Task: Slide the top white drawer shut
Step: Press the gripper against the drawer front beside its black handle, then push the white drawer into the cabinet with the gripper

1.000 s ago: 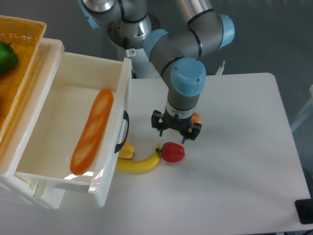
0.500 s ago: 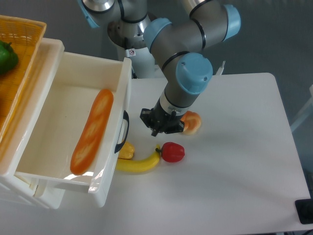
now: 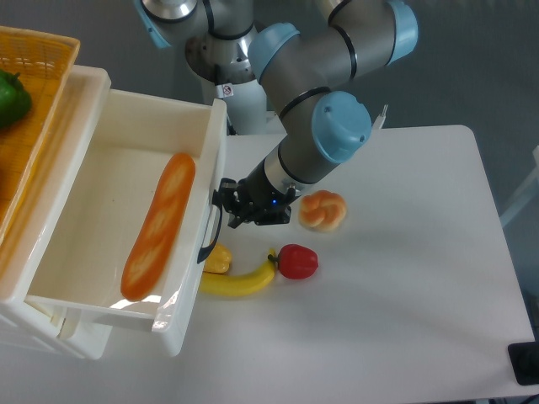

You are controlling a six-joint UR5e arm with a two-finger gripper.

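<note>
The gripper (image 3: 229,210) sits just beside the black handle (image 3: 210,225) of the top white drawer (image 3: 126,160), which stands pulled out, holding one baguette (image 3: 158,225). I cannot tell the jaw gap. Right of the jaws lie one bun (image 3: 323,210), one red pepper (image 3: 296,261) and one banana (image 3: 239,281).

One baguette (image 3: 157,225), one banana (image 3: 238,282)
</note>
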